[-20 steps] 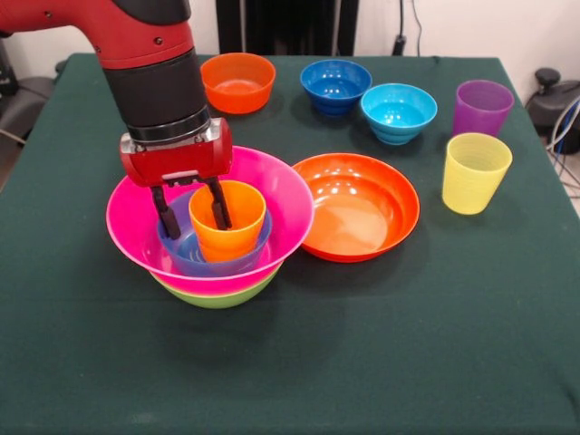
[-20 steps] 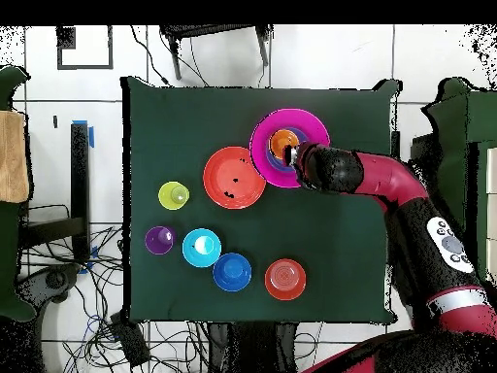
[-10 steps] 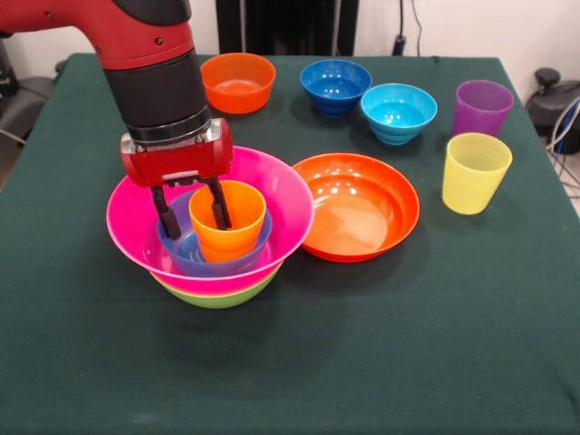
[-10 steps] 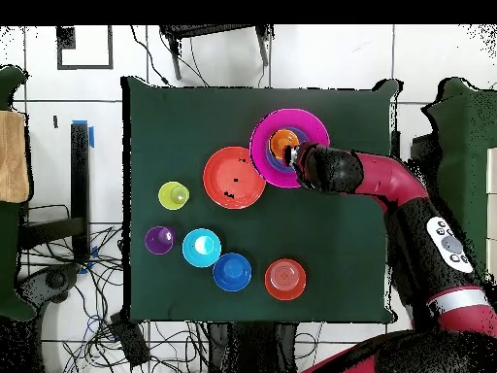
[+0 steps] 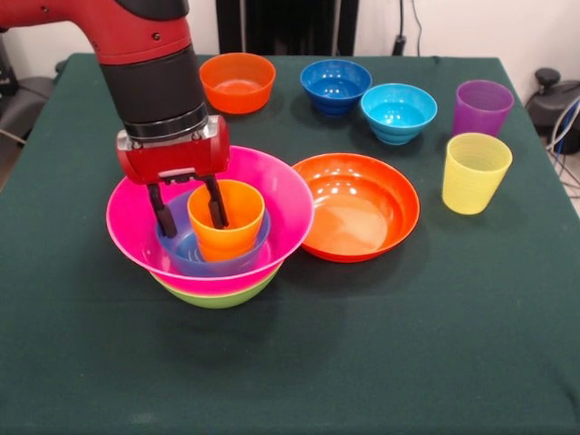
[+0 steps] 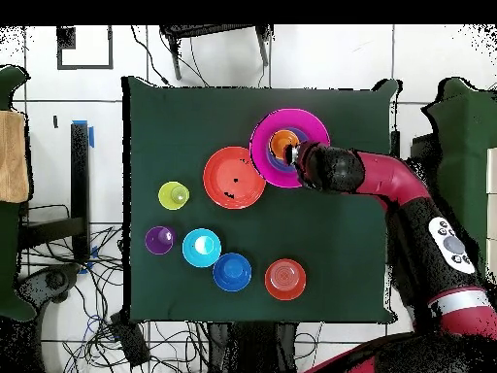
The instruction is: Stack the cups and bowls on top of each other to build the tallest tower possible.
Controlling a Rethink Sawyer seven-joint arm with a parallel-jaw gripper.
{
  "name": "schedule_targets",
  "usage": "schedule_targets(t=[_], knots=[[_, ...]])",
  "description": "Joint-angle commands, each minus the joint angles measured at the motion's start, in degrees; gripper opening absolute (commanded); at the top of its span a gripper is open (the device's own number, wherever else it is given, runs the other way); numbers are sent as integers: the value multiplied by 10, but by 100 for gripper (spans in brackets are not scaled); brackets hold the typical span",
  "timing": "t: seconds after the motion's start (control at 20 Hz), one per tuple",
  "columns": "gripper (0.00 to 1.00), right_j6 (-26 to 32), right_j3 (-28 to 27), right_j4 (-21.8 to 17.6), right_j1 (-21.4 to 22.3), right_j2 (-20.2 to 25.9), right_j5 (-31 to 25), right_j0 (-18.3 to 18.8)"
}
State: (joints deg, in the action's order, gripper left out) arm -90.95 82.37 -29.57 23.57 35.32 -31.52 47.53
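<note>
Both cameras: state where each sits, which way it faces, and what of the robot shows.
Front view: across the table, looking down at the tower; the red and black arm enters from above, its gripper straddling the orange cup wall.
Overhead view: above, looking straight down; the arm reaches in from the lower right over the table.
Shared: the tower, the shallow orange bowl, the gripper arm.
</note>
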Motion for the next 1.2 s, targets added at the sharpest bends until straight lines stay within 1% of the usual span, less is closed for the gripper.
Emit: schedule_targets(t=[0.05, 0.15, 0.25, 0.3, 0.35, 0.45, 0.5, 0.55, 0.6, 0.7, 0.8, 0.95, 1.05, 1.15, 1.2], knots=[[100, 34, 41, -18, 36, -5, -26, -13], [100, 32, 59, -10, 54, -1, -32, -7], [100, 31, 69, -1, 74, -2, -53, -9], [100, 28, 86, 3, 89, 0, -54, -5], [100, 30, 103, 10, 108, 6, -58, 1], [100, 28, 156, 39, 171, 17, -86, 14], [100, 23, 181, 60, 198, 22, -104, 21], [100, 21, 197, 72, 218, 24, -115, 23], [100, 19, 209, 81, 229, 27, -119, 25], [100, 16, 229, 87, 245, 30, -104, 29], [100, 21, 244, 100, 270, 33, -111, 34], [100, 51, 268, 167, 357, 53, -199, 51], [100, 58, 288, 205, 414, 60, -232, 52], [100, 32, 304, 233, 442, 53, -246, 38], [100, 12, 309, 234, 443, 47, -238, 23]])
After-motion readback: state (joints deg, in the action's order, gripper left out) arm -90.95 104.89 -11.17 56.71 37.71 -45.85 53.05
